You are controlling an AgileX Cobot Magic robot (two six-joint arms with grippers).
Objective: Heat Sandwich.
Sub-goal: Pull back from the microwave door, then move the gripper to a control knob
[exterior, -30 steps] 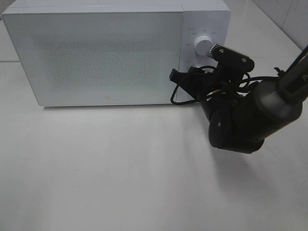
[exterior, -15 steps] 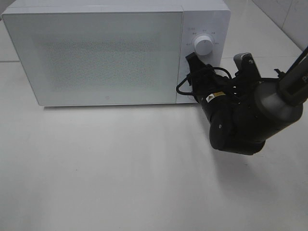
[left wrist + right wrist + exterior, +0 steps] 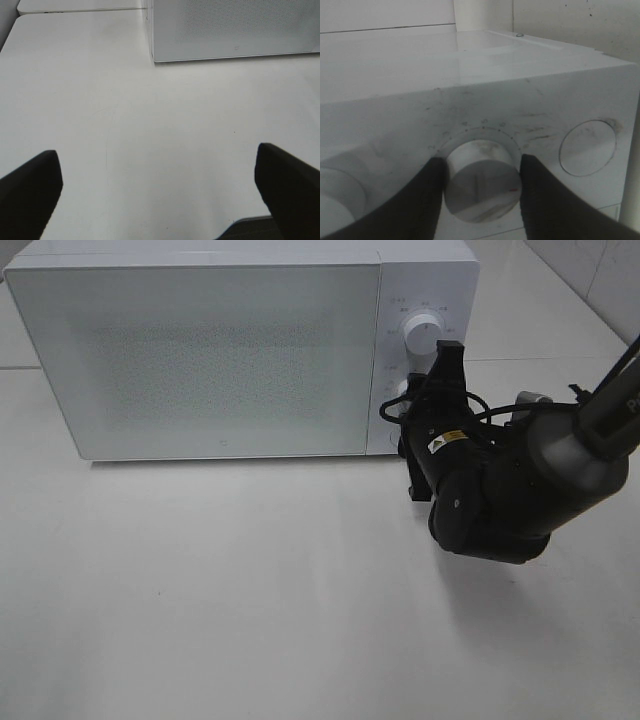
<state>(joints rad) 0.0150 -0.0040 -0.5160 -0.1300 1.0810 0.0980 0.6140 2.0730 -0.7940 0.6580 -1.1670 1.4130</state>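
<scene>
My right tool [image 3: 482, 172] pinching the lower dial [image 3: 482, 190] on the closed white microwave [image 3: 200, 350], fingers on either side of it, my left tool [image 3: 160, 195] spread wide above the counter [image 3: 150, 125], sandwich hidden from every view.

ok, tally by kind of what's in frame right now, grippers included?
Microwave: 1
Dials: 2 (upper dial, lower dial)
Flat round button: 1
Grippers: 2 (left gripper open, right gripper closed around the lower dial)
Total: 6
</scene>
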